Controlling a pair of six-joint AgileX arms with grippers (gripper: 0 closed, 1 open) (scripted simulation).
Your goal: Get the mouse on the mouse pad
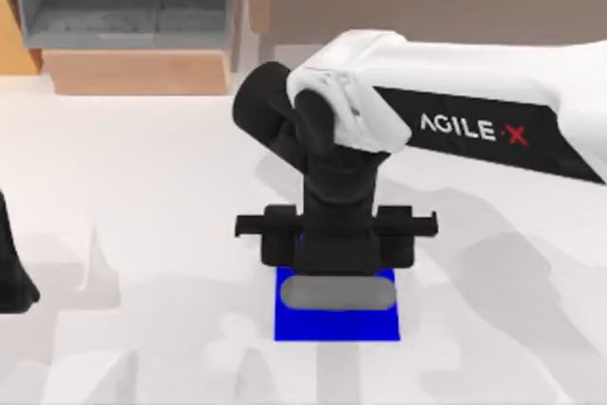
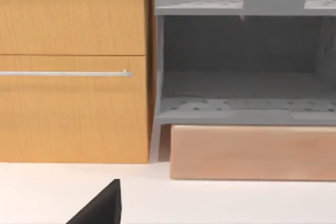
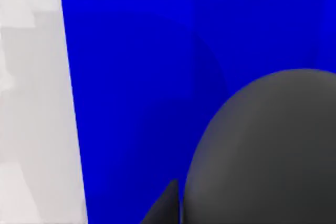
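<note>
Mouse [image 1: 340, 292]: grey, rounded, hidden under the right gripper in the top view; in the right wrist view [image 3: 268, 150] it is a dark dome close under the camera, over blue

Mouse pad [image 1: 337, 326]: flat, saturated-blue, nearly square, on the white table at the top view's lower centre; its far edge is hidden under the gripper; in the right wrist view [image 3: 136, 87] its blue surface reaches past the mouse on the visible sides

Right gripper [image 1: 338, 267]: black, pointing straight down just above the mouse, at the pad's far edge; a dark fingertip [image 3: 164, 208] sits just beside the mouse in the right wrist view; whether the jaws grip the mouse or have let go, I cannot tell

Right arm [image 1: 455, 101]: white with black wrist, reaching in from the top view's right side to the table's centre

Left gripper [image 2: 102, 208]: a dark corner of it shows in the left wrist view, facing a wooden drawer front [image 2: 73, 72] and a grey shelf unit [image 2: 241, 61]; fingers not readable; arm parked at the top view's left edge

Table [image 1: 142, 215]: white, bare around the pad

Progress: mouse appears to be over the pad, likely resting on it; so the placing looks nearly done; what seems left is confirming release and lifting the right gripper away without dragging the mouse off
</note>
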